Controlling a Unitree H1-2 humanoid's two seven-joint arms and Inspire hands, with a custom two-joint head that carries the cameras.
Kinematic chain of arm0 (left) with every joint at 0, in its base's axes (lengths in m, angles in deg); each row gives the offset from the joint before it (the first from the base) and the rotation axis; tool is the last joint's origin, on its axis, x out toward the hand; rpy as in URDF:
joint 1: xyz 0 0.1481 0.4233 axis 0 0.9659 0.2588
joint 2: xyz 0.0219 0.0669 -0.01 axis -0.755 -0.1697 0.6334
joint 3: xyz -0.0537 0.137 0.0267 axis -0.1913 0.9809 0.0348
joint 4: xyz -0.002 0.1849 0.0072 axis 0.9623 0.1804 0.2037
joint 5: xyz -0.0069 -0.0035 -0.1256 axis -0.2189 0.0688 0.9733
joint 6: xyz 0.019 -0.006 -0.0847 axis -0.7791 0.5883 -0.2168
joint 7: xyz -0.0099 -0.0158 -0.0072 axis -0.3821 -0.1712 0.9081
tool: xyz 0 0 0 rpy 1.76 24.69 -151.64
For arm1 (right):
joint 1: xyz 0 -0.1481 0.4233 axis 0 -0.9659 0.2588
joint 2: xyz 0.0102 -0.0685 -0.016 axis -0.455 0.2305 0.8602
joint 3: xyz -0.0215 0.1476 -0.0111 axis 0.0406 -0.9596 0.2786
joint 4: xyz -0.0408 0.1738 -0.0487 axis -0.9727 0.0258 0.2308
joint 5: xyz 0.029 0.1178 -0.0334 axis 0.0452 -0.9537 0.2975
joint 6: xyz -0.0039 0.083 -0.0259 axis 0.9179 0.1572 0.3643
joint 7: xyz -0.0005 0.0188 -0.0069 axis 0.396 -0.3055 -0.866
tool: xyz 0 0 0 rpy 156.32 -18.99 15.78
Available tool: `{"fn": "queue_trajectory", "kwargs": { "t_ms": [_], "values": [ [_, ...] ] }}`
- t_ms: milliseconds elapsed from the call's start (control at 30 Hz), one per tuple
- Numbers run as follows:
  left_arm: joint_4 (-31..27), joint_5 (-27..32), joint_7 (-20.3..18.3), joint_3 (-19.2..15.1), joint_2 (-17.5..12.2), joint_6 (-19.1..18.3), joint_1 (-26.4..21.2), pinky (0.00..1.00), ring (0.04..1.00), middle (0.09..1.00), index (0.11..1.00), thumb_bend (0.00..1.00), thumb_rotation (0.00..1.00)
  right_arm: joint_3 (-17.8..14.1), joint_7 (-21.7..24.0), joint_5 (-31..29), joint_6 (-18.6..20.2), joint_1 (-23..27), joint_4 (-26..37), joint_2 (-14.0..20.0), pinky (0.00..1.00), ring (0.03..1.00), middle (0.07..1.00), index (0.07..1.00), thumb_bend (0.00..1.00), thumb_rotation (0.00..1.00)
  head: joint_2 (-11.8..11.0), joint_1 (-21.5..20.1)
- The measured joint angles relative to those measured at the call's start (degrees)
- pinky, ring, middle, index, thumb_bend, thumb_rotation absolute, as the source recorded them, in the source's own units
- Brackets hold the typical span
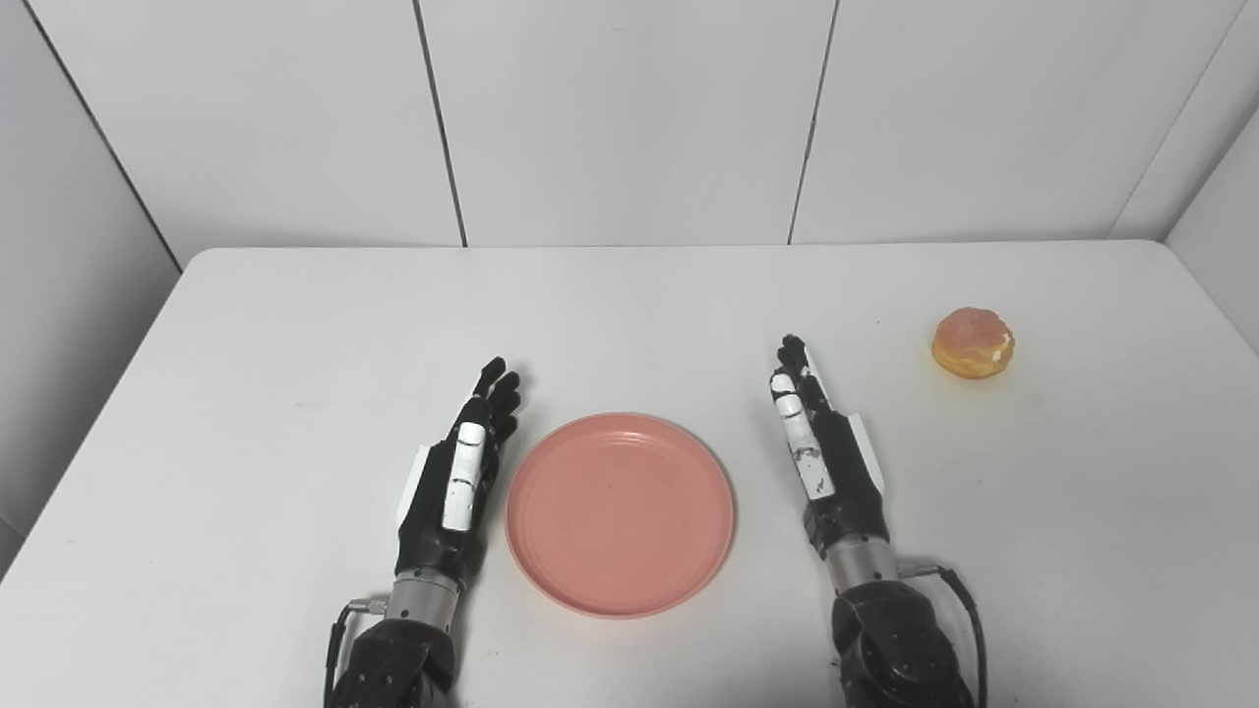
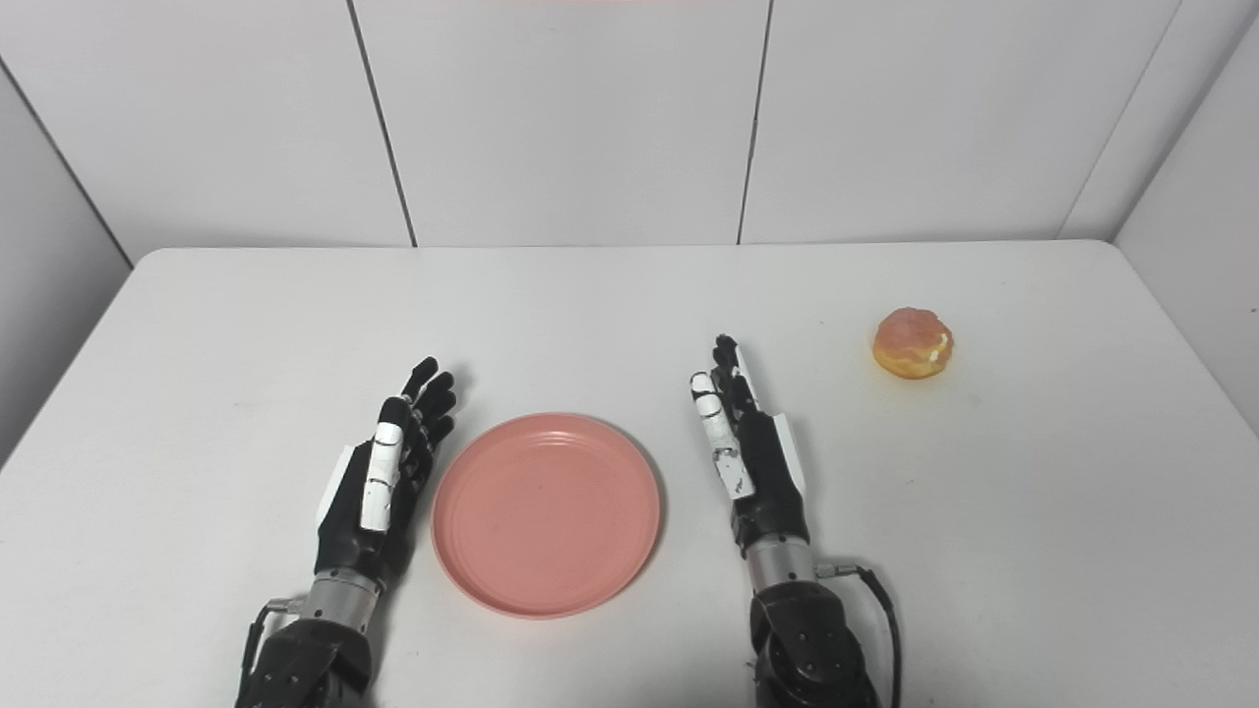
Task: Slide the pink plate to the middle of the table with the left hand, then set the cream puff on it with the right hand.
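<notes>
The pink plate [image 1: 620,513] lies flat on the white table [image 1: 295,324], near the front and between my two hands. My left hand [image 1: 460,472] stands edge-on just left of the plate's rim, fingers straight and holding nothing; whether it touches the rim I cannot tell. My right hand [image 1: 821,450] is likewise open, a short way to the right of the plate and apart from it. The cream puff [image 1: 973,342], golden with a pale filling line, sits on the table to the far right, beyond and right of the right hand.
White wall panels [image 1: 629,118] close off the back and both sides of the table. A cable [image 1: 969,610] loops off the right wrist. The table's front edge lies below the frame.
</notes>
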Motion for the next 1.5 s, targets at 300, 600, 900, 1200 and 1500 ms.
{"fn": "queue_trajectory", "kwargs": {
  "t_ms": [300, 600, 900, 1200, 1500],
  "values": [
    [0.9, -0.7, 0.0, 0.1, -0.1, 2.8, -0.3, 1.0, 1.0, 1.0, 0.989, 0.63, 1.0, -0.2, -3.2, 9.4, -3.4, 3.9, -2.0, 6.1, 0.96, 0.999, 1.0, 0.98, 0.72, 0.89, -0.3, -0.7],
    [1.2, -0.8, -0.1, 0.3, -0.7, 2.8, -0.7, 1.0, 1.0, 1.0, 0.999, 0.61, 1.0, 0.2, -5.3, 21.8, -1.7, 5.4, -0.4, 11.3, 0.83, 0.919, 0.952, 0.946, 0.7, 0.81, -2.5, -6.8],
    [2.4, 2.3, -3.9, -0.2, -3.9, 1.8, -1.6, 1.0, 1.0, 1.0, 1.0, 0.59, 1.0, -0.4, -8.9, 29.1, 2.3, 8.8, -0.6, 13.0, 0.81, 0.919, 0.944, 0.948, 0.76, 0.66, -4.3, -14.6],
    [4.1, 4.5, -4.8, -1.7, -4.0, 2.6, -2.7, 1.0, 1.0, 1.0, 1.0, 0.6, 1.0, -2.1, -12.7, 33.0, 4.8, 11.4, -5.1, 17.5, 0.82, 0.893, 0.919, 0.933, 0.8, 0.57, -4.0, -14.0],
    [3.6, 4.1, -5.3, -1.6, -4.0, 2.6, -2.7, 1.0, 1.0, 1.0, 1.0, 0.55, 1.0, -2.9, -14.7, 32.8, 6.4, 11.9, -9.4, 18.7, 0.85, 0.914, 0.928, 0.939, 0.78, 0.44, -4.0, -12.5]
  ]
}}
